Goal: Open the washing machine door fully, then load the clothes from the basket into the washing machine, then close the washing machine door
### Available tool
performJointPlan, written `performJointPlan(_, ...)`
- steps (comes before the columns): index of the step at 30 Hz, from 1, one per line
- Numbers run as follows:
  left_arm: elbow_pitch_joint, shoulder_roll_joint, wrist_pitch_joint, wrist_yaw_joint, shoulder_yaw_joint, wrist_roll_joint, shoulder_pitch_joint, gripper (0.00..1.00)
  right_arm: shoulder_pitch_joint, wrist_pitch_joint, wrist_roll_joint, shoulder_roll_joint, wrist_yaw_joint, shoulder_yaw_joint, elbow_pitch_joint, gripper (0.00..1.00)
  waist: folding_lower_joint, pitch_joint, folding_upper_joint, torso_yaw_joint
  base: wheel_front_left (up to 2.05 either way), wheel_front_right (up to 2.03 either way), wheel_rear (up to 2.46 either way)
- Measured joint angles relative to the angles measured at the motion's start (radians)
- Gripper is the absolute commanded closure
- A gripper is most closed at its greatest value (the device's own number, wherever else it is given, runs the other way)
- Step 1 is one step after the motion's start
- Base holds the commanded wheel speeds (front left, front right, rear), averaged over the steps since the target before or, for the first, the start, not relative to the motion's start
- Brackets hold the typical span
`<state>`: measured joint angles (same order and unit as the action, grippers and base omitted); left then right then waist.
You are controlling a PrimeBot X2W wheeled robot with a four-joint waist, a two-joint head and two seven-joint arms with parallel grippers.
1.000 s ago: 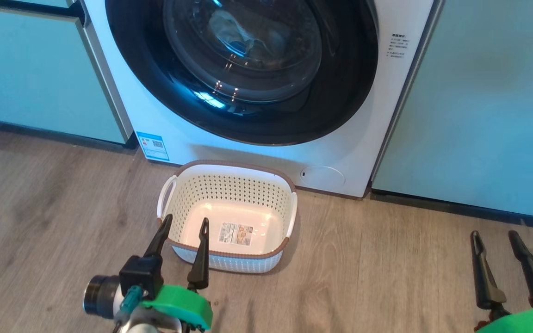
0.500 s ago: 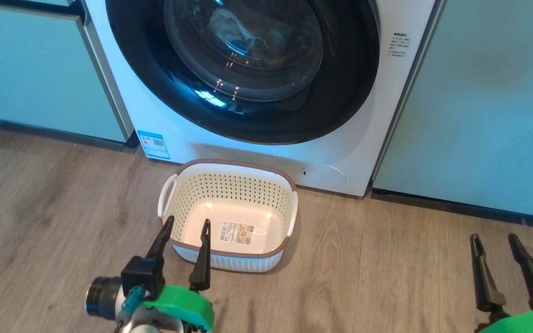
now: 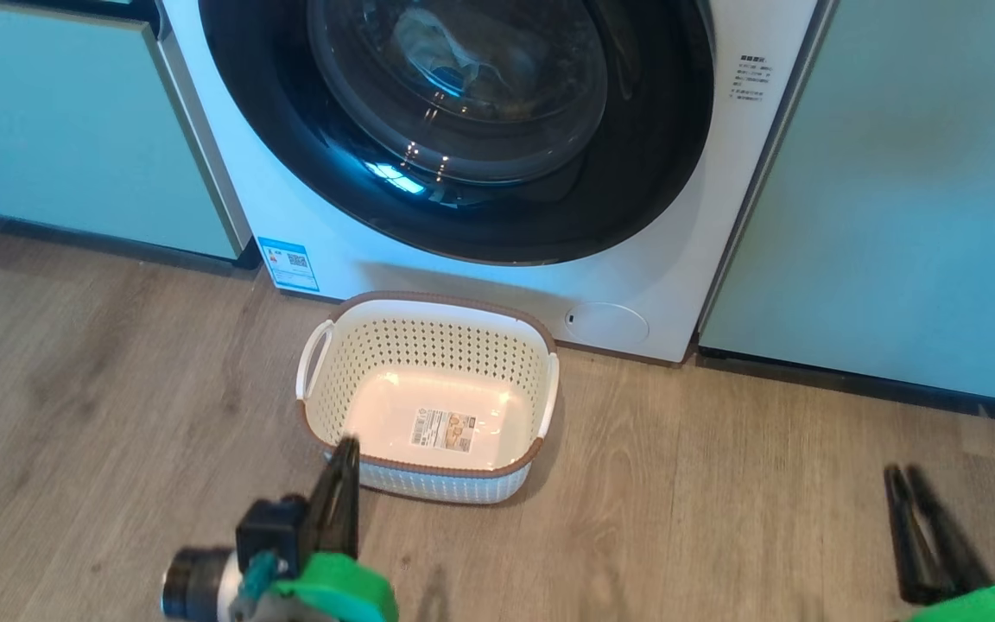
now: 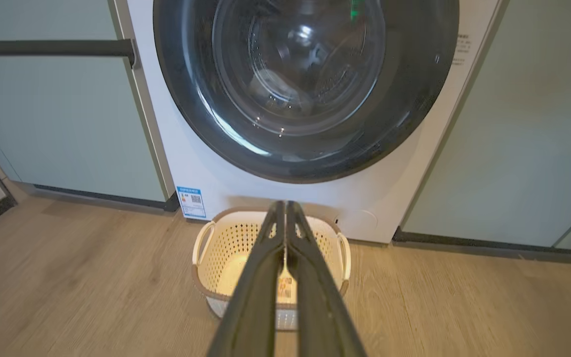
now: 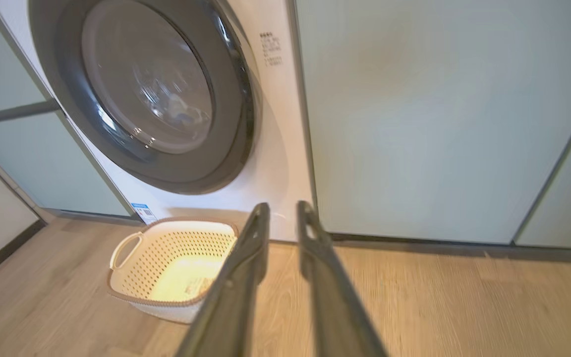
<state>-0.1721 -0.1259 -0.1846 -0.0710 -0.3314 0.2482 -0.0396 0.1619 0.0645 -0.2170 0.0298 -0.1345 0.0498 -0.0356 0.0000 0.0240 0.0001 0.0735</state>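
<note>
The basket [image 3: 428, 350] is set on the wood floor [image 3: 117, 389], just before the washing machine [image 3: 679, 285], its door [image 3: 653, 173] shut, between green cabinets [image 3: 912, 216]. The left gripper [image 4: 284, 203] is pressed together; the right gripper [image 5: 283, 207] is held slightly apart.

Head camera looks steeply down near the basket [image 3: 428, 345]; wrist cameras, seemingly lower, face the washing machine door [image 4: 305, 74] from left and right, sharing both.

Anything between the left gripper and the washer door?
Only the cream-white perforated plastic basket with brown rim, on the floor between the left gripper and the white front-loading washing machine. It sits below the round glossy black-rimmed glass door; nothing visible blocks a path over it.
</note>
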Motion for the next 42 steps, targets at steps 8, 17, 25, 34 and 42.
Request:
performJointPlan(8, -0.042, 0.006, 0.010, 0.009, 0.005, 0.065, 0.045, 1.00, 0.018, -0.001, -0.066, -0.003, 0.000, -0.006, 0.054, 1.00, 0.0000, -0.001, 0.0000, -0.004, 0.00, 0.00, 0.00)
performJointPlan(17, -0.046, 0.008, 0.028, 0.019, 0.030, 0.166, 0.044, 1.00, 0.014, -0.011, -0.172, -0.003, 0.000, -0.008, 0.074, 1.00, 0.0000, -0.003, 0.0000, -0.009, 0.00, 0.00, 0.00)
performJointPlan(25, -0.052, 0.011, 0.043, 0.032, 0.044, 0.245, 0.043, 1.00, 0.011, -0.012, -0.254, -0.002, 0.000, -0.009, 0.088, 1.00, 0.0000, -0.004, 0.0000, -0.013, 0.00, 0.00, 0.00)
performJointPlan(34, -0.054, 0.014, 0.063, 0.045, 0.073, 0.345, 0.041, 1.00, -0.015, -0.022, -0.358, 0.000, 0.000, -0.009, 0.107, 1.00, 0.0000, -0.005, 0.0000, -0.019, 0.00, 0.00, 0.00)
performJointPlan(42, -0.055, 0.017, 0.080, 0.054, 0.102, 0.432, 0.029, 1.00, -0.032, -0.031, -0.448, 0.001, 0.000, -0.008, 0.122, 1.00, 0.0000, -0.007, 0.0000, -0.023, 0.00, 0.00, 0.00)
